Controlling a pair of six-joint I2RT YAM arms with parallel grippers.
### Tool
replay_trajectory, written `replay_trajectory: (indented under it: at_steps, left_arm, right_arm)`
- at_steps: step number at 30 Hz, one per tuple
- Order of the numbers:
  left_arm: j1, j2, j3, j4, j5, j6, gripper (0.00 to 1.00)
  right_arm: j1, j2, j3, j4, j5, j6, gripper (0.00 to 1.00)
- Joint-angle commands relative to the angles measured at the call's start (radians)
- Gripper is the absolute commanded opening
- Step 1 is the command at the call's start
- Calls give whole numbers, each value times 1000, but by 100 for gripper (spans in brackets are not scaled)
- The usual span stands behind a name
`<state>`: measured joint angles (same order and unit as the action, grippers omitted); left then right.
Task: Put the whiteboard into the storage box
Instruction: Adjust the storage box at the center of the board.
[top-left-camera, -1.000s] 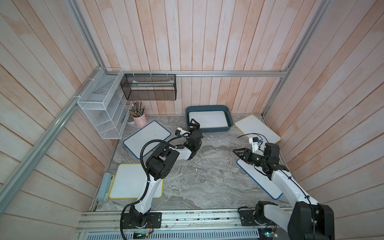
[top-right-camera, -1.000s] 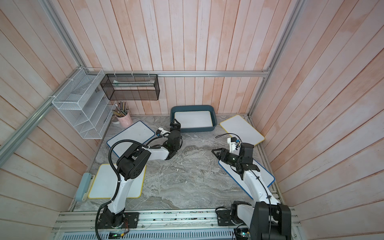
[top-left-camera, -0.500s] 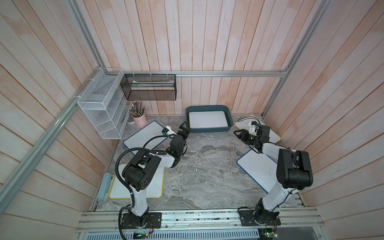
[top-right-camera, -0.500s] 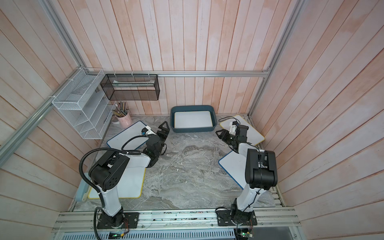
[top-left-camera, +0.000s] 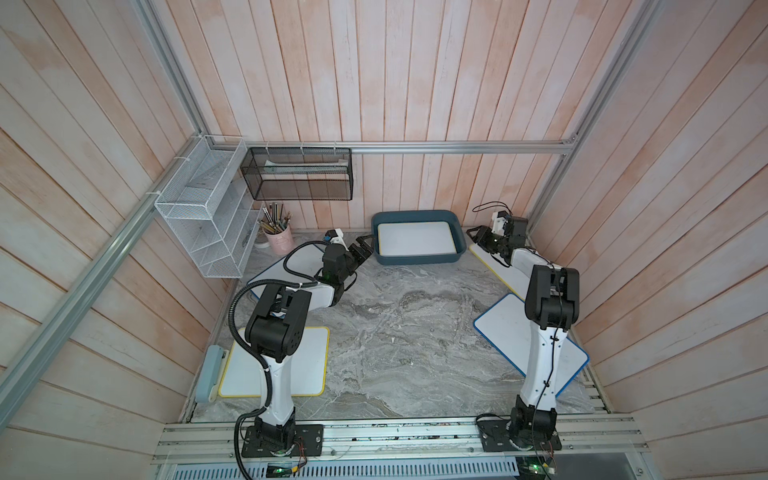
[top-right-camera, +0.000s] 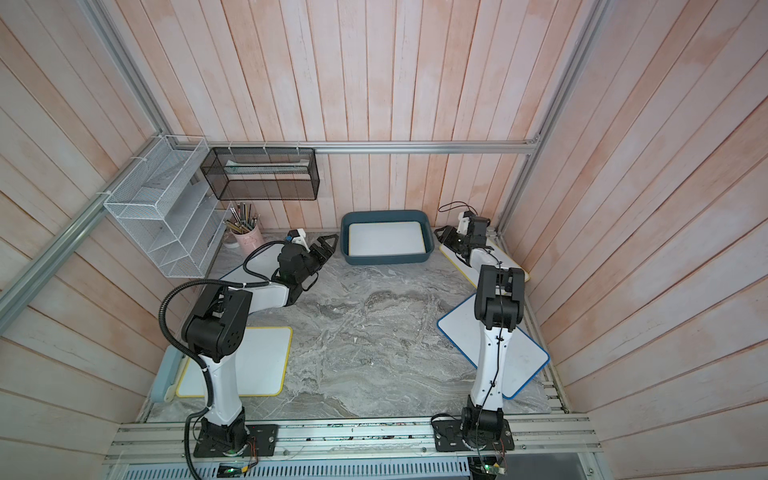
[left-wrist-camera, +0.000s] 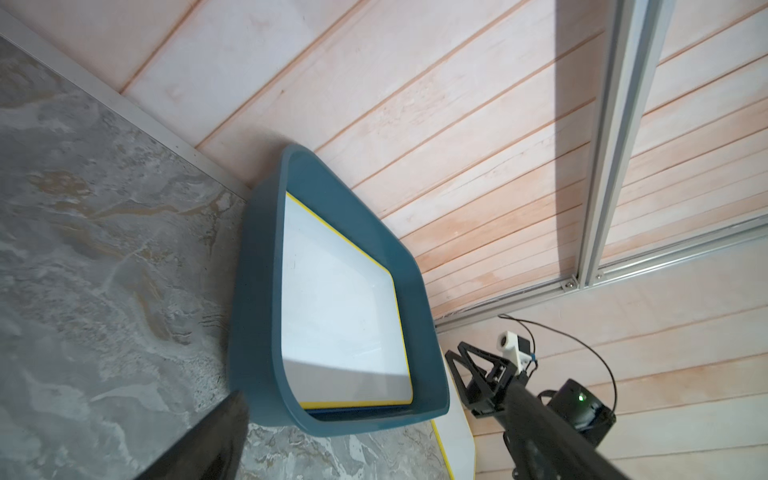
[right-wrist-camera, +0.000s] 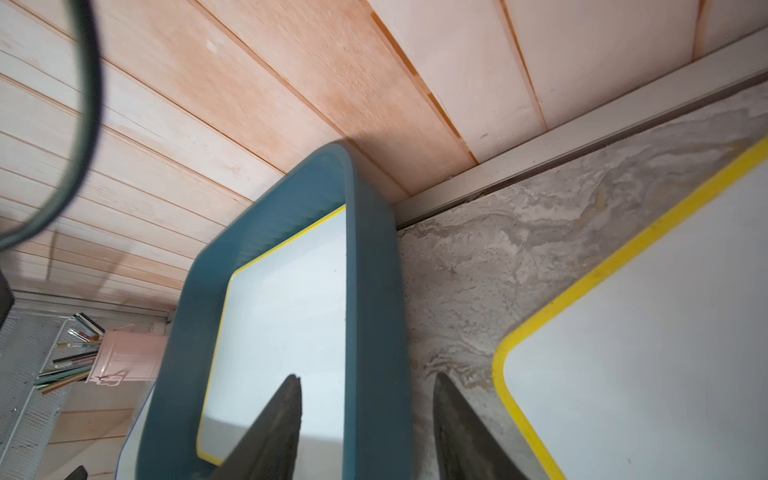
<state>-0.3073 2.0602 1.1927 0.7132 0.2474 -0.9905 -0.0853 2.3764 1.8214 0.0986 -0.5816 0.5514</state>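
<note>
The teal storage box (top-left-camera: 417, 261) stands at the back wall in both top views. A yellow-edged whiteboard (top-left-camera: 415, 239) lies flat inside it; in the left wrist view a blue edge (left-wrist-camera: 353, 413) shows beneath that board. My left gripper (top-left-camera: 368, 248) hangs open and empty just off the box's left end (left-wrist-camera: 249, 316). At the right end my right gripper (top-left-camera: 476, 237) is open. In the right wrist view its fingers (right-wrist-camera: 274, 428) stand either side of the box's wall (right-wrist-camera: 374, 332), with gaps on both sides.
Loose whiteboards lie on the marble top: yellow-edged at front left (top-left-camera: 307, 365) and back right (top-left-camera: 496, 266), blue-edged at back left (top-left-camera: 301, 259) and front right (top-left-camera: 509, 332). A pink pencil cup (top-left-camera: 279, 241), a white wire shelf (top-left-camera: 208, 208) and a black mesh rack (top-left-camera: 299, 174) fill the back left.
My right gripper has swung from over the front-right blue-edged board back to the box's right end, its jaws narrowing slightly. My left gripper drew back from the box's front to its left end.
</note>
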Motion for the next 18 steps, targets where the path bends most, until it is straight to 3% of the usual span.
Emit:
replay_trajectory:
  at_steps: [1,7,15,18]
  left_arm:
    - [8,63,54,-82,116,50,97]
    - [35,66,18,-41,104,25,97]
    - [66,49,-47,-4,101,19,97]
    - [75,37,-71,13,105,12,97]
  right_arm:
    - [8,74,94,-119,-36,-32,49]
    - [76,76,88,-107,-43,-66,43]
    - [124,-61,-170,107,-29,31,30]
    - [133,-86,-212,123,-15,26,29]
